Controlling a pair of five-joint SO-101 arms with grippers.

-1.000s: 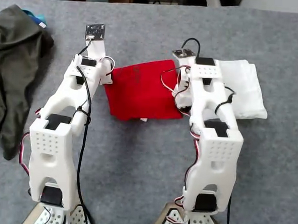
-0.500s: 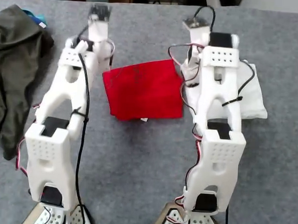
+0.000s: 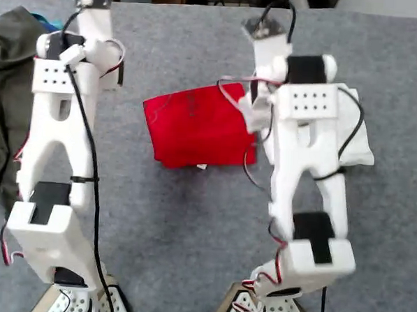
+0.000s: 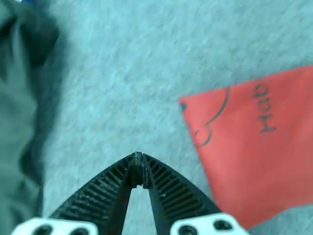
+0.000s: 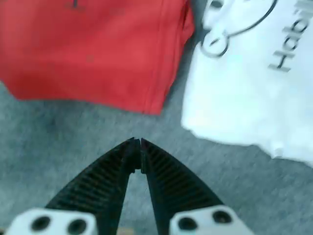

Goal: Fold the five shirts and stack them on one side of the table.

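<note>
Grey table (image 3: 191,225) with bare cloth across the near middle, between the two arm bases, and along the far edge. A folded red shirt (image 3: 196,127) blocks the centre. A folded white shirt (image 3: 363,149) lies just beside it toward the right edge, and the right arm (image 3: 308,126) overhangs their narrow gap. A crumpled dark green shirt (image 3: 5,103) covers the far left corner, with the left arm (image 3: 57,113) beside it.

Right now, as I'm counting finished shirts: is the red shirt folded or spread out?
Folded: the red shirt lies as a compact rectangle with straight edges, no sleeves showing, beside the white shirt.
</note>
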